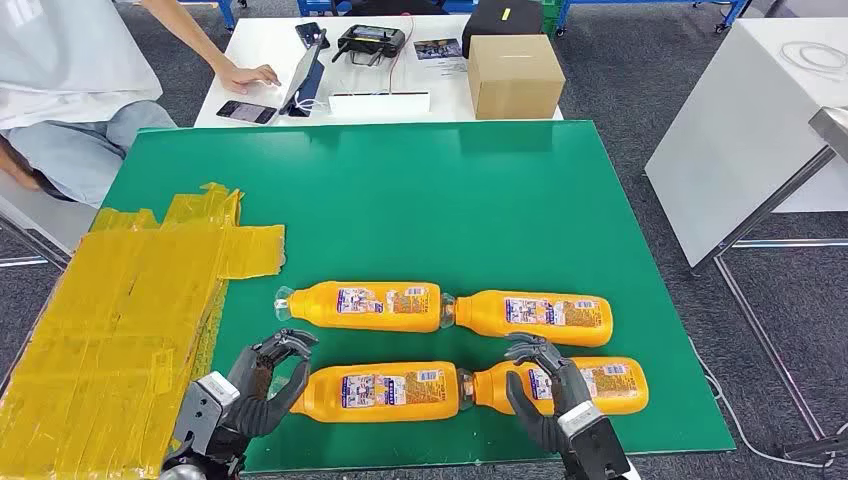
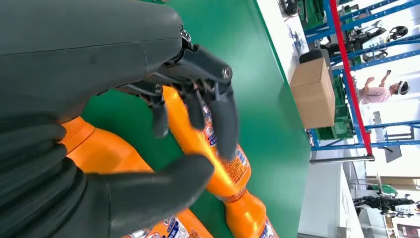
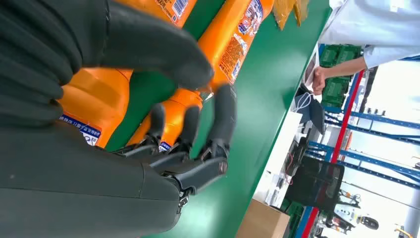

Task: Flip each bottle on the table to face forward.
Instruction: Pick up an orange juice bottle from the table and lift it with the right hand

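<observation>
- far left you've got a patch of yellow tape (image 1: 120, 330) stuck over the corner of the green table (image 1: 420, 200); nothing to do with the job, just there
- left hand (image 1: 262, 385) hovers off the cap end of the near-left bottle (image 1: 385, 391); fingers curled but apart, nothing in them, so it's loose and empty; in the left wrist view the fingers (image 2: 225, 124) hang above the orange bodies with green mat showing between thumb and fingers, so I'd say no contact yet
- four orange bottles lying on their sides in two rows near the front edge; far-left bottle (image 1: 360, 306) and far-right bottle (image 1: 535, 318) sit base to cap, nearly touching; same deal in the near row
- handling guess: plastic, looks full of orange liquid, so probably a bit of heft and fairly stiff when squeezed; smooth glossy label means it could slip or just roll away, being round; I'd grab around the fat middle over the label rather than the narrow neck, thumb one side and fingers the other
- right hand (image 1: 548, 385) is over the neck end of the near-right bottle (image 1: 575, 386), fingers draped above it; whether it's actually gripping, I can't tell; the right wrist view shows fingers (image 3: 223, 116) spread in front of the bottles with a gap
- farther back: a cardboard box (image 1: 514, 75) on a white table, and a person's hand (image 1: 250, 76) by a phone
</observation>
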Tool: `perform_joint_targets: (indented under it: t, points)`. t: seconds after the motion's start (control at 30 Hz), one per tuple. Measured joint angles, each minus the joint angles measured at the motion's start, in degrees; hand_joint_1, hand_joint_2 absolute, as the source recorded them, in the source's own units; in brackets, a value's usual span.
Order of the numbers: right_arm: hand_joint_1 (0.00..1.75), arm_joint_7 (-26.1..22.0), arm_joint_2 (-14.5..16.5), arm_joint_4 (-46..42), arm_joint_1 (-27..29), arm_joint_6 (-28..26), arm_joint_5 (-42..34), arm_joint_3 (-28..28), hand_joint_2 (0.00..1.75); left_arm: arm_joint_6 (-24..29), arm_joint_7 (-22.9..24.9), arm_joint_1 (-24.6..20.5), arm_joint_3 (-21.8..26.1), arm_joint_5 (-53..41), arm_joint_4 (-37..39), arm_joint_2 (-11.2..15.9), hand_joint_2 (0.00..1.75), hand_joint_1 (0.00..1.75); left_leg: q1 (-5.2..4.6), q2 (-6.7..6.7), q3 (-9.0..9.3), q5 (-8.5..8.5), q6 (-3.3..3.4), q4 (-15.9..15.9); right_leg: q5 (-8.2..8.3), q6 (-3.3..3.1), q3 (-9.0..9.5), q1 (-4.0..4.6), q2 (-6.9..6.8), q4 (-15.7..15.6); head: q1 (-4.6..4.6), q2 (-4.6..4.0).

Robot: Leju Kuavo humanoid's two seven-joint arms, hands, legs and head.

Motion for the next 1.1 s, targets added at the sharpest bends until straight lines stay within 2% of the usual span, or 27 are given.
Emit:
perform_joint_targets:
  t: [0.1,0.13,0.2,0.27,0.3,0.43,0.73,0.77,0.87,0.9,1.1]
  points:
    - [1.75,-2.15,0.37,-0.01,-0.39,-0.74,-0.19,0.09,1.75,2.38,-2.17,-0.15,-0.01,-0.86,0.0,-0.24,1.75,1.75,0.0,0.0,-0.04,0.01,0.0,0.0,0.01,0.0,-0.01,0.01,0.0,0.01,0.01,0.0]
    - [1.75,-4.45,1.06,0.0,-1.28,-1.93,-0.31,0.36,1.75,5.71,-4.62,-0.6,-0.07,-1.63,0.0,-0.68,1.75,1.75,0.0,0.01,-0.08,0.04,0.0,0.0,0.03,0.0,-0.05,0.01,0.0,0.02,0.01,0.0]
    - [1.75,-8.77,3.42,0.1,-5.34,-6.43,-0.65,2.21,1.75,15.94,-9.62,-3.03,-0.89,-3.09,0.0,-2.12,1.75,1.75,0.0,0.08,-0.07,0.1,0.01,-0.01,0.13,-0.08,-0.12,0.03,0.02,0.02,-0.01,0.0]
    - [1.75,-9.49,5.42,0.27,-10.3,-10.93,-1.23,5.36,1.75,23.56,-11.04,-6.23,-2.49,-3.39,0.0,-3.31,1.75,1.75,0.01,0.12,0.12,0.13,0.01,-0.01,0.17,-0.16,-0.08,0.04,0.02,0.02,-0.01,0.0]
    - [1.75,-9.24,5.92,0.35,-12.03,-12.33,-1.63,6.93,1.75,25.23,-10.95,-7.3,-3.32,-3.32,0.01,-3.6,1.75,1.75,0.01,0.09,0.22,0.13,0.01,-0.01,0.14,-0.16,-0.06,0.04,0.01,0.02,0.0,0.0]
    - [1.75,-9.43,6.38,0.54,-14.51,-14.12,-2.99,10.36,1.75,26.94,-11.28,-8.35,-5.08,-2.45,0.04,-3.86,1.75,1.75,0.02,0.03,0.16,0.17,0.01,-0.01,0.12,-0.15,0.14,0.03,-0.01,0.03,0.0,0.0]
    - [1.72,-9.95,6.17,0.53,-16.69,-14.8,-2.73,12.19,1.75,27.26,-11.76,-8.99,-5.5,0.17,0.15,-3.89,1.75,1.75,0.0,0.04,0.07,0.14,0.04,0.0,0.13,-0.14,0.05,0.01,-0.01,0.03,0.0,0.0]
    - [1.46,-9.92,6.14,0.52,-16.96,-14.84,-2.54,12.25,1.75,27.26,-11.76,-9.05,-5.5,0.17,0.19,-3.89,1.75,1.61,0.0,0.04,0.07,0.14,0.04,0.0,0.13,-0.14,0.05,0.01,-0.01,0.03,0.0,0.0]
    - [0.18,-8.95,5.98,0.52,-17.84,-15.38,-1.12,12.51,1.75,27.29,-11.75,-9.17,-5.49,0.2,0.24,-3.89,1.75,0.3,0.0,0.04,0.08,0.15,0.03,0.0,0.13,-0.14,0.05,0.02,0.0,0.03,0.0,0.0]
    - [0.0,-8.08,5.9,0.59,-18.23,-15.83,-0.05,12.62,1.75,27.36,-11.71,-9.18,-5.49,0.28,0.24,-3.89,1.75,0.0,0.01,0.04,0.07,0.15,0.03,-0.01,0.13,-0.14,0.05,0.02,0.0,0.03,0.0,0.0]
    - [0.0,-0.23,5.04,3.66,-22.29,-18.42,11.33,13.76,1.75,28.7,-11.05,-9.24,-4.97,1.04,0.38,-4.03,1.75,0.0,0.01,0.05,0.08,0.16,0.03,-0.01,0.14,-0.14,0.06,0.02,0.0,0.04,0.0,0.0]
